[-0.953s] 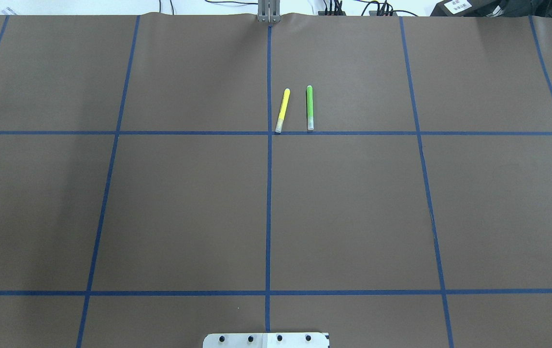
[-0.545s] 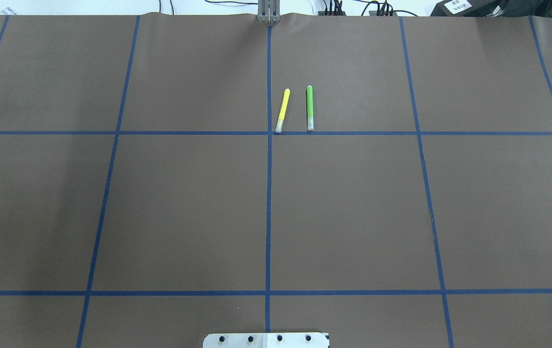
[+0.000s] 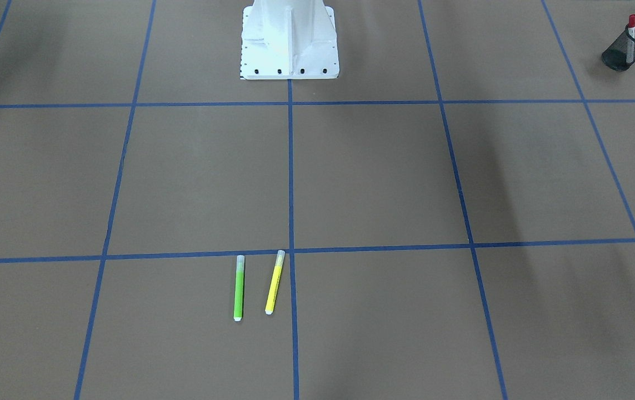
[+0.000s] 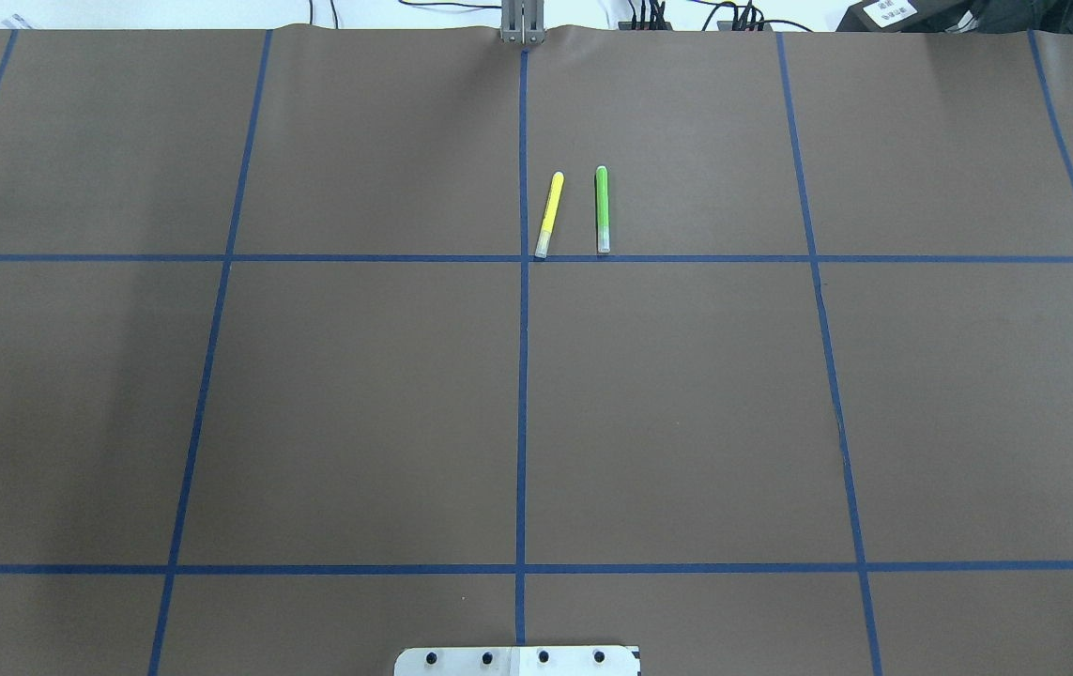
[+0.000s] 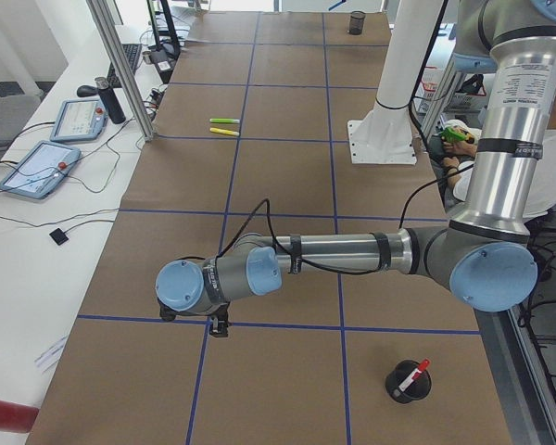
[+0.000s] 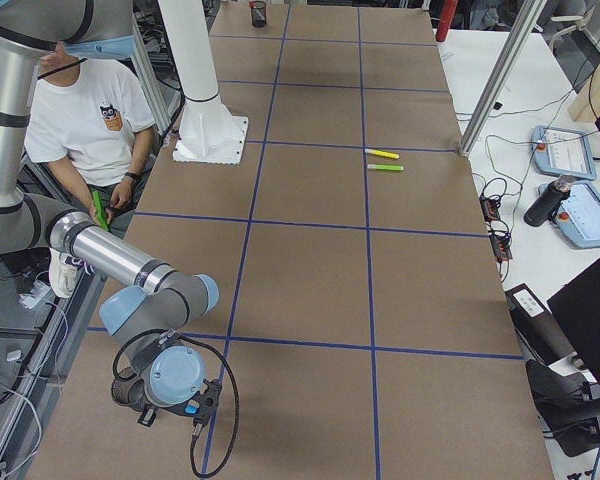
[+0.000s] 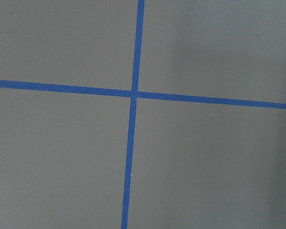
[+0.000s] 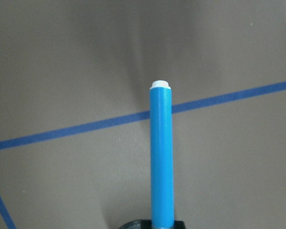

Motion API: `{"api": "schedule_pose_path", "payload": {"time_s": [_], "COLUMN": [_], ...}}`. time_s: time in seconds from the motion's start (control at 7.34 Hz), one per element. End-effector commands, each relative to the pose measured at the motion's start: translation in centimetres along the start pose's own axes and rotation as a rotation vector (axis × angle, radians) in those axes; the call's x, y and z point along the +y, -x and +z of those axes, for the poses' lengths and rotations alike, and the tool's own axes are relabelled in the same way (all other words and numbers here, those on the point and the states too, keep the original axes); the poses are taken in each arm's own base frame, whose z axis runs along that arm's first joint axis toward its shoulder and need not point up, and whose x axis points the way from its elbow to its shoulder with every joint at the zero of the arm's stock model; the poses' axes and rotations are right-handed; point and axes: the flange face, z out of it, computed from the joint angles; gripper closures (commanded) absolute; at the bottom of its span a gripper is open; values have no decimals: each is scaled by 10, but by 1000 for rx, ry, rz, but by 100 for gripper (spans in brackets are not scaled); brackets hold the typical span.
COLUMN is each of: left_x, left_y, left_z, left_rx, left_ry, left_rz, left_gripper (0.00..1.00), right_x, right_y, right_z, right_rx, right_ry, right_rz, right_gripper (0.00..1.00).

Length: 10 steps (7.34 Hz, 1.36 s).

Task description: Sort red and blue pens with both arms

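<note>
Red pen [image 3: 631,34] leaning in mesh cup [image 3: 617,58]; blue pen [image 8: 161,157] clamped in right gripper [image 8: 155,225].

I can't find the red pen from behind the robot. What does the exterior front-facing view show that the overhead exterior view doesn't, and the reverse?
Only the front-facing view: the black mesh cup at its top right, the red pen standing in it. Only the overhead view: cables beyond the far edge of the table. Both: the green marker and yellow marker lying side by side, apart, and the white pedestal base.
</note>
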Motion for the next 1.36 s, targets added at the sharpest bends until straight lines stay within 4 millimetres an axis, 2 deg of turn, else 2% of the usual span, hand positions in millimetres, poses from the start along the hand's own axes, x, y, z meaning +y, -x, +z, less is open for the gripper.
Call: {"api": "schedule_pose_path", "payload": {"time_s": [0.0,0.27,0.54,1.23], "left_x": [-3,-5,-8,-9], "left_y": [-6,-15,-20,-24], "left_z": [21,29,26,26], "left_rx": [34,62,61,99], "left_ry": [34,44,39,34], "left_rz": [4,11,2,-6], "left_gripper": [0,0,0,0], "right_x": [34,49,54,54], "right_y": [-3,-6,-18,-33], "right_z": [-21,-7,23,51], "right_rx": [-40,-85,-136,-191], "right_ry": [153,246,302,356], "right_rz": [-13,-32,-34,-28], "right_gripper": [100,100,100,100]}}
